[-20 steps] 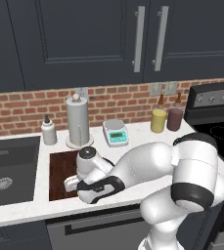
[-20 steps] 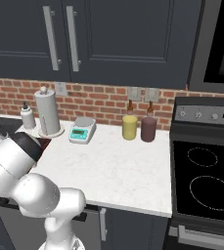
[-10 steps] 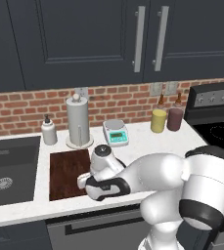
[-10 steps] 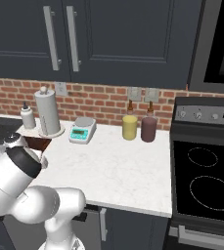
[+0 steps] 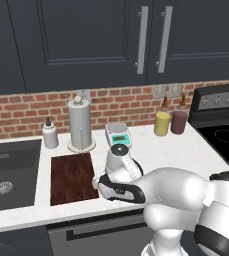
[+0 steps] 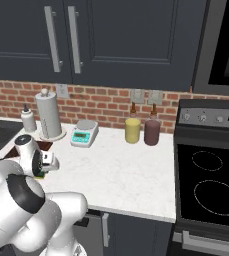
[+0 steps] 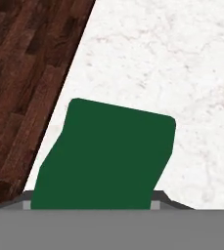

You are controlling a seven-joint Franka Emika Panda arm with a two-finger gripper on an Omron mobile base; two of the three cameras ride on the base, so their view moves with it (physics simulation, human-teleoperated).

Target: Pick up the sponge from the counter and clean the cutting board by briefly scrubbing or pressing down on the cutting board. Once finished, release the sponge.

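The sponge (image 7: pixel 106 156) shows its dark green top large and tilted in the hand view, at the very base of my fingers. It hangs over the white counter (image 7: pixel 172 58), just right of the cutting board's (image 7: pixel 25 73) edge. My gripper (image 6: pixel 45 167) is shut on the sponge (image 6: pixel 40 175), whose yellow-green edge peeks out under the hand in the right base view. In the left base view the dark brown cutting board (image 5: pixel 71 177) lies left of the hand (image 5: pixel 111 186). The fingertips themselves are hidden by the sponge.
A paper towel roll (image 5: pixel 80 124), a soap bottle (image 5: pixel 49 133) and a white-and-teal scale (image 5: pixel 118 135) stand behind the board. The dark sink (image 5: pixel 8 172) lies to its left. A yellow jar (image 6: pixel 132 130) and a purple jar (image 6: pixel 151 132) stand near the stove (image 6: pixel 211 175).
The hand has shifted a little to the right, from the board's edge to the counter beside it, and the elbow has swung closer to the cameras. The jaws stay closed on the sponge.
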